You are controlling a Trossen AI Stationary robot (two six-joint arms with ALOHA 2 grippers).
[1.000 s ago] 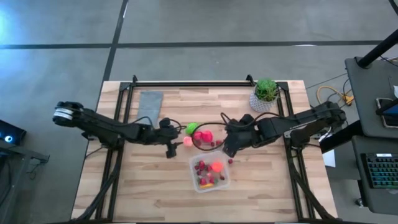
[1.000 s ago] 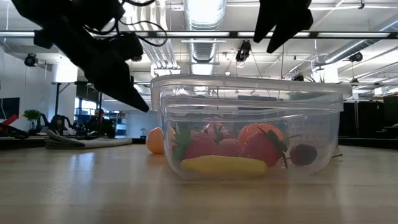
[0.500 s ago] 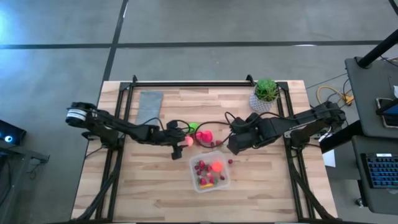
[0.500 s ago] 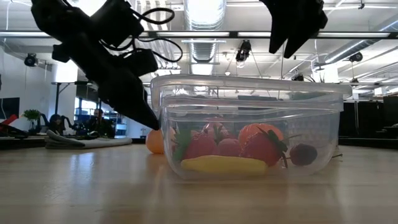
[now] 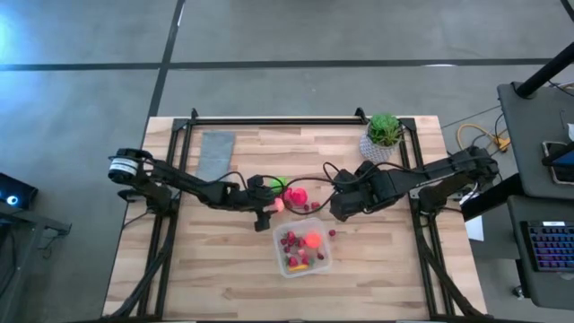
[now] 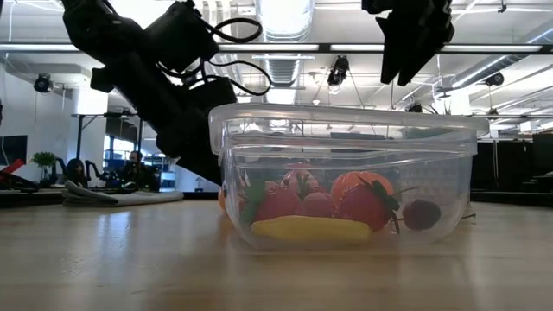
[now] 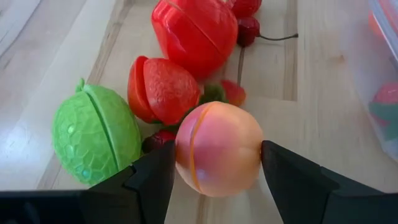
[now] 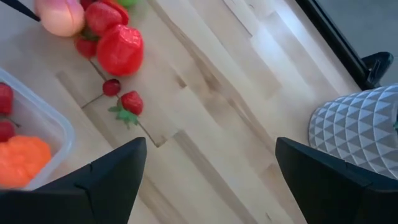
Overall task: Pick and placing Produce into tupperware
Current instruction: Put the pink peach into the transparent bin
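Since a second ago the left arm has reached further in from the table's nine o'clock side, and the left gripper now straddles the peach, fingers wide on either flank, not yet pinching. The peach sits at the near edge of the produce pile, at eleven o'clock from the clear tub. The risk: closing off-centre could squirt the round peach away, or knock the green fruit and strawberry beside it. The right gripper hovers wide open at the tub's one o'clock.
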